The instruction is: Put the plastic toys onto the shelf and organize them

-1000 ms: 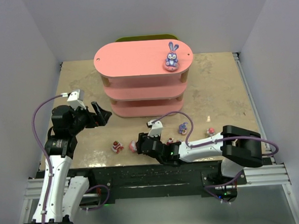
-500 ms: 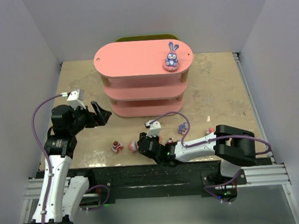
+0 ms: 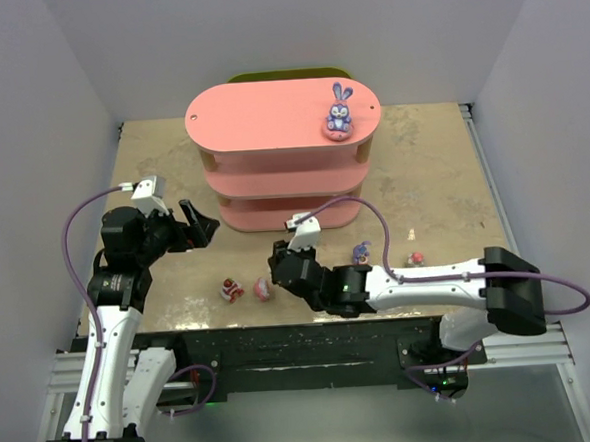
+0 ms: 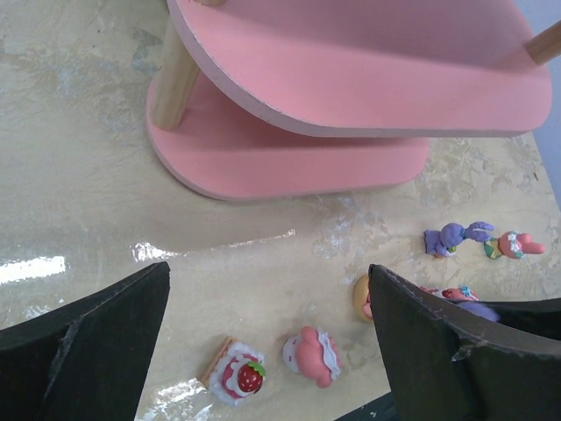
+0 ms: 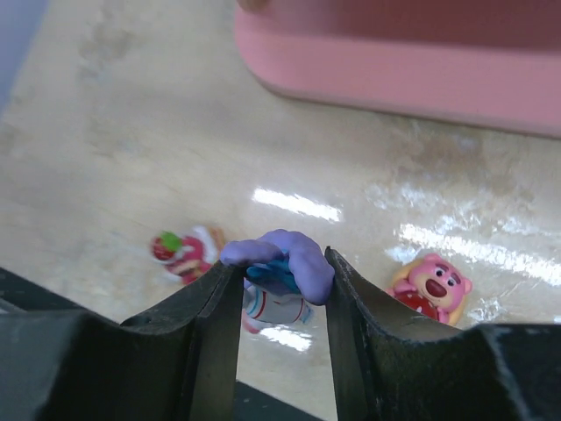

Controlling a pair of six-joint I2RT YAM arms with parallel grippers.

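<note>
The pink three-tier shelf (image 3: 269,117) stands at the back middle, with a purple-blue bunny (image 3: 338,112) upright on its top board. My right gripper (image 3: 277,271) is shut on another purple-blue bunny (image 5: 282,261) and holds it above the table, in front of the shelf base (image 5: 394,74). Below it lie a pink bear (image 5: 430,287) and a strawberry cake toy (image 5: 182,248). My left gripper (image 3: 197,227) is open and empty, left of the shelf. The left wrist view shows the cake toy (image 4: 235,375), the pink figure (image 4: 313,355), a lying purple bunny (image 4: 454,237) and a pink long-eared figure (image 4: 513,246).
In the top view the cake toy (image 3: 231,289) and pink figure (image 3: 263,289) lie near the front edge, and a purple bunny (image 3: 361,250) and a small pink figure (image 3: 415,260) lie further right. White walls enclose the table on three sides.
My right arm has risen away from the front edge, with the purple bunny in its jaws. The left arm has not moved.
</note>
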